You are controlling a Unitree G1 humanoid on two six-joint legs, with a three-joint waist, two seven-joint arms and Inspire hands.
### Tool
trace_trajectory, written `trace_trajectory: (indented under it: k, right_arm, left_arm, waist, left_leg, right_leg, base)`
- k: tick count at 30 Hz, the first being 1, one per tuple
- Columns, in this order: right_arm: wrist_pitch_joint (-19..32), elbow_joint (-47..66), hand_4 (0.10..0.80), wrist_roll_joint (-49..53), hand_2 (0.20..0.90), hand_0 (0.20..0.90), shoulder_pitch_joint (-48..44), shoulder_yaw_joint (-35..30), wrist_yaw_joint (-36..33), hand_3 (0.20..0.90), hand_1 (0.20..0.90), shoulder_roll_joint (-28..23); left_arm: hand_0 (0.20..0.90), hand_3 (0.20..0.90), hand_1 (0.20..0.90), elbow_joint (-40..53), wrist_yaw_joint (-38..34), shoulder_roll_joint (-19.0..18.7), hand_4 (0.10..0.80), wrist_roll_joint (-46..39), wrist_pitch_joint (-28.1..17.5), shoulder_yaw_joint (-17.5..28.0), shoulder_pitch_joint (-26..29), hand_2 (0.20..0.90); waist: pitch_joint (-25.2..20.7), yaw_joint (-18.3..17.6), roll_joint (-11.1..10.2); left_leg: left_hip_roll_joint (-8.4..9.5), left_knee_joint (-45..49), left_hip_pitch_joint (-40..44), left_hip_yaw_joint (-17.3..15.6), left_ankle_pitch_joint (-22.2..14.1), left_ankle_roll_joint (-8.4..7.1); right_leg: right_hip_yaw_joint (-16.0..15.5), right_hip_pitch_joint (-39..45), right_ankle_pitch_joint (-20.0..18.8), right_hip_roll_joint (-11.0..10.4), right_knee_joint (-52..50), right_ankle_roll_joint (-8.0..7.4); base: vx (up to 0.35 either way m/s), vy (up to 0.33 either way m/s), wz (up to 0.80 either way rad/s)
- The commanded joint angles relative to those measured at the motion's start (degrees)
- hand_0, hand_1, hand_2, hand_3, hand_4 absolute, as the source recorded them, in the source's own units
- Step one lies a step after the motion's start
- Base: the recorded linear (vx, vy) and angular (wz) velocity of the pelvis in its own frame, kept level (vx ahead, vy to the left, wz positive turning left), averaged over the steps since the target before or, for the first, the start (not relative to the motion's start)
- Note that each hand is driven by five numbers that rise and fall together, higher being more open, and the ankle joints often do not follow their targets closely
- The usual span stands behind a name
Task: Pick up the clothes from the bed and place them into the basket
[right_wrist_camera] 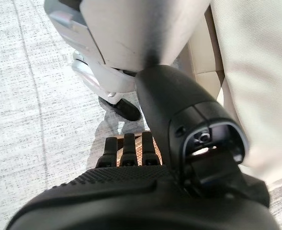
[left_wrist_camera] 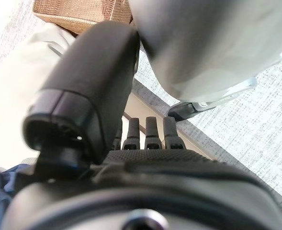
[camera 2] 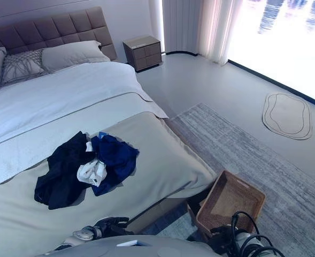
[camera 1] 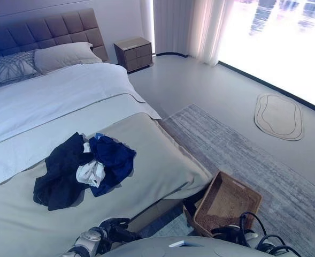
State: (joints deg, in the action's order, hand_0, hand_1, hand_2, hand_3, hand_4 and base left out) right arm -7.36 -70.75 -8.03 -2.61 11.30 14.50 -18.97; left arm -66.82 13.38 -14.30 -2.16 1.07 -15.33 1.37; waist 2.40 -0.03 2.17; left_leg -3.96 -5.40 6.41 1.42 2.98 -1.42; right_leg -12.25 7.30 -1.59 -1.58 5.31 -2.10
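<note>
A pile of clothes lies on the beige cover at the foot of the bed point(camera 1: 157, 160): a black garment point(camera 1: 61, 171), a dark blue garment point(camera 1: 113, 158) and a small white piece point(camera 1: 90, 174) between them. A brown woven basket point(camera 1: 227, 201) stands tilted on the rug by the bed's near corner; it looks empty. My left hand point(camera 1: 114, 230) hangs low at the bed's near edge, below the pile, with straight fingers point(left_wrist_camera: 150, 132) and nothing in it. My right hand point(camera 1: 229, 233) hangs beside the basket with straight fingers point(right_wrist_camera: 126, 148), also empty.
A grey rug point(camera 1: 243, 144) lies beside the bed. A small oval mat point(camera 1: 278, 116) lies by the window. A nightstand point(camera 1: 134, 53) stands next to the headboard, and pillows point(camera 1: 66, 55) lie at the head of the bed.
</note>
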Motion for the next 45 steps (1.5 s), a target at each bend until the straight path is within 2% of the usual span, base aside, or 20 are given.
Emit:
trace_trajectory:
  k: [1,10,16,17,18,20,23,24,26,27,28,29,32,35,38,40,43,45]
  right_arm:
    - [0.9,-3.7,0.800,-1.0,0.900,0.900,-2.9,1.3,2.3,0.900,0.900,2.3]
    - [1.5,-2.4,0.800,-0.1,0.900,0.900,-2.7,2.1,-0.9,0.900,0.900,2.7]
    - [0.9,-1.8,0.800,6.8,0.900,0.900,-2.2,0.6,-2.8,0.900,0.900,3.3]
    - [0.9,-1.6,0.800,9.4,0.900,0.900,-2.0,0.0,-3.1,0.900,0.900,3.4]
    - [-0.1,-1.7,0.800,16.8,0.900,0.900,-1.7,-1.8,-3.9,0.900,0.900,3.8]
    - [-1.1,-1.8,0.800,22.4,0.900,0.900,-1.3,-4.0,-4.8,0.900,0.900,4.2]
    - [-4.4,-2.0,0.800,41.6,0.900,0.900,-0.4,-11.5,-4.8,0.900,0.900,4.8]
    - [-4.5,-1.3,0.800,49.4,0.900,0.900,-0.2,-14.4,-4.8,0.900,0.900,5.1]
    - [-4.6,0.3,0.800,57.0,0.900,0.900,0.1,-17.1,-4.2,0.900,0.900,5.4]
    - [-2.1,1.6,0.800,57.9,0.900,0.900,0.3,-17.8,-3.3,0.900,0.900,5.7]
    - [1.6,3.1,0.800,54.5,0.900,0.900,0.4,-17.4,-2.6,0.900,0.900,5.9]
    - [6.8,6.0,0.800,45.2,0.900,0.900,0.0,-15.7,-1.4,0.900,0.900,6.0]
    - [12.6,13.4,0.800,29.5,0.900,0.900,-2.4,-8.6,-2.4,0.900,0.900,3.7]
    - [17.8,20.4,0.800,14.9,0.900,0.900,-6.5,-2.2,-7.1,0.900,0.900,-0.2]
    - [17.7,27.5,0.800,6.9,0.900,0.900,-12.1,3.6,-11.0,0.900,0.900,-5.8]
    - [14.5,30.4,0.800,3.9,0.900,0.900,-19.8,7.5,-13.7,0.900,0.900,-9.5]
    - [9.8,31.2,0.800,-0.2,0.900,0.900,-32.5,12.4,-17.8,0.900,0.900,-12.0]
    - [9.8,30.0,0.800,-4.8,0.900,0.900,-36.5,13.7,-20.2,0.900,0.900,-12.4]
  left_arm:
    - [0.900,0.900,0.900,-3.5,0.5,-1.5,0.800,2.4,-1.1,-0.2,2.1,0.900]
    - [0.900,0.900,0.900,-3.7,-0.4,-1.1,0.800,1.1,-0.6,-0.4,2.7,0.900]
    - [0.900,0.900,0.900,-3.8,-1.5,-0.6,0.800,0.6,-0.2,-0.4,2.5,0.900]
    - [0.900,0.900,0.900,-3.7,-1.5,-0.5,0.800,0.5,0.0,-0.3,2.4,0.900]
    - [0.900,0.900,0.900,-3.7,-1.6,-0.5,0.800,0.2,0.0,-0.2,2.2,0.900]
    - [0.900,0.900,0.900,-3.9,-1.7,-0.5,0.800,0.0,-0.1,0.0,2.0,0.900]
    - [0.900,0.900,0.900,-3.8,-1.7,-0.6,0.800,-0.1,-0.2,0.7,1.0,0.900]
    - [0.900,0.900,0.900,-3.8,-1.7,-0.6,0.800,0.0,-0.5,1.0,0.5,0.900]
    - [0.900,0.900,0.900,-3.6,-1.8,-0.6,0.800,-0.1,-0.8,1.4,-0.2,0.900]
    - [0.900,0.900,0.900,-3.3,-2.0,-0.6,0.800,-0.3,-0.9,1.6,-0.8,0.900]
    - [0.900,0.900,0.900,-2.9,-2.2,-0.4,0.800,-0.5,-1.0,1.6,-1.2,0.900]
    - [0.900,0.900,0.900,-2.1,-2.8,-0.1,0.800,-1.2,-0.9,1.3,-1.6,0.900]
    - [0.900,0.900,0.900,0.2,-2.9,-0.7,0.800,-2.1,-0.9,0.1,-1.4,0.900]
    - [0.900,0.900,0.900,2.3,-2.9,-1.5,0.800,-2.4,-0.7,-1.2,-0.5,0.900]
    - [0.900,0.900,0.900,4.3,-2.8,-2.5,0.800,-2.4,-1.0,-3.3,0.5,0.900]
    - [0.900,0.900,0.900,5.5,-2.9,-3.4,0.800,-2.2,-1.9,-5.0,1.6,0.900]
    - [0.900,0.900,0.900,6.2,-3.5,-5.1,0.800,-2.7,-3.3,-6.7,3.4,0.900]
    - [0.900,0.900,0.900,5.9,-4.2,-5.9,0.800,-4.2,-3.4,-7.3,3.9,0.900]
  waist:
    - [1.2,1.0,-2.4]
    - [2.0,0.6,-2.1]
    - [2.3,0.2,-1.9]
    - [2.3,0.1,-1.9]
    - [2.3,-0.1,-1.8]
    - [2.2,-0.2,-1.7]
    - [2.1,-0.6,-1.3]
    - [2.1,-0.6,-1.2]
    - [2.1,-0.7,-1.0]
    - [2.2,-0.6,-0.9]
    - [2.4,-0.5,-0.9]
    - [2.6,-0.2,-0.8]
    - [3.7,1.4,-1.4]
    - [5.2,4.0,-2.4]
    - [7.7,7.0,-3.2]
    - [10.3,9.8,-3.5]
    - [14.4,13.7,-3.7]
    - [15.5,15.1,-3.8]
  left_leg:
    - [5.43,1.4,3.3,-4.5,-7.3,3.40]
    - [5.52,2.0,2.4,-4.5,-7.3,3.63]
    - [5.57,2.0,2.4,-4.3,-7.4,3.78]
    - [5.56,2.0,2.5,-4.3,-7.4,3.79]
    - [5.58,2.1,2.6,-4.3,-7.5,3.80]
    - [5.58,2.1,2.8,-4.3,-7.6,3.81]
    - [5.63,2.1,3.3,-4.3,-7.8,3.85]
    - [5.58,2.0,3.5,-4.4,-7.8,3.79]
    - [5.47,1.8,3.8,-4.5,-7.8,3.68]
    - [5.39,1.7,4.0,-4.5,-7.7,3.58]
    - [5.38,1.7,3.9,-4.4,-7.7,3.50]
    - [5.43,1.9,3.5,-4.1,-7.7,3.49]
    - [5.90,4.0,1.4,-2.3,-8.0,3.85]
    - [6.85,7.9,-2.0,0.4,-8.6,4.41]
    - [8.20,12.1,-6.2,3.2,-9.1,4.97]
    - [9.23,13.6,-9.3,5.6,-8.8,5.32]
    - [10.27,14.1,-13.3,8.6,-7.3,5.59]
    - [10.64,14.0,-14.8,9.5,-6.6,5.58]
  right_leg:
    - [3.8,0.7,4.6,-1.2,-4.1,-0.43]
    - [4.1,-0.5,4.7,-1.1,-4.9,-0.23]
    - [4.5,-0.6,5.0,-1.1,-5.3,-0.10]
    - [4.6,-0.6,5.0,-1.0,-5.4,-0.08]
    - [4.8,-0.5,5.1,-1.0,-5.5,-0.04]
    - [4.9,-0.5,5.2,-0.9,-5.6,-0.04]
    - [5.0,-0.1,5.5,-0.8,-5.9,-0.09]
    - [5.0,0.0,5.6,-0.8,-6.0,-0.17]
    - [5.0,0.2,5.7,-0.8,-6.1,-0.31]
    - [4.9,0.3,5.7,-0.8,-6.2,-0.39]
    - [4.7,0.3,5.8,-1.0,-6.4,-0.42]
    - [4.3,0.1,5.9,-1.2,-6.6,-0.40]
    - [3.0,-1.2,6.8,-2.0,-8.6,0.03]
    - [1.5,-3.1,7.5,-2.8,-11.3,0.63]
    - [-0.3,-5.4,7.8,-3.8,-13.9,1.07]
    - [-1.8,-7.5,8.0,-4.5,-16.0,1.17]
    - [-4.0,-10.6,7.5,-5.5,-18.4,0.65]
    - [-4.8,-11.7,6.7,-5.9,-19.1,0.43]
  base:
    - [0.000,0.000,0.00]
    - [0.000,0.000,0.00]
    - [0.000,0.000,0.00]
    - [0.038,0.011,-0.01]
    - [0.041,0.012,-0.01]
    - [0.048,0.014,0.00]
    - [0.070,0.014,0.00]
    - [0.077,0.011,0.00]
    - [0.070,0.017,-0.02]
    - [0.072,0.030,-0.03]
    - [0.068,0.052,-0.01]
    - [0.041,0.072,-0.01]
    - [-0.011,0.071,0.03]
    - [-0.038,0.057,0.20]
    - [-0.083,0.068,0.51]
    - [-0.162,0.076,0.75]
    - [-0.178,0.046,0.72]
    - [-0.092,0.031,0.67]
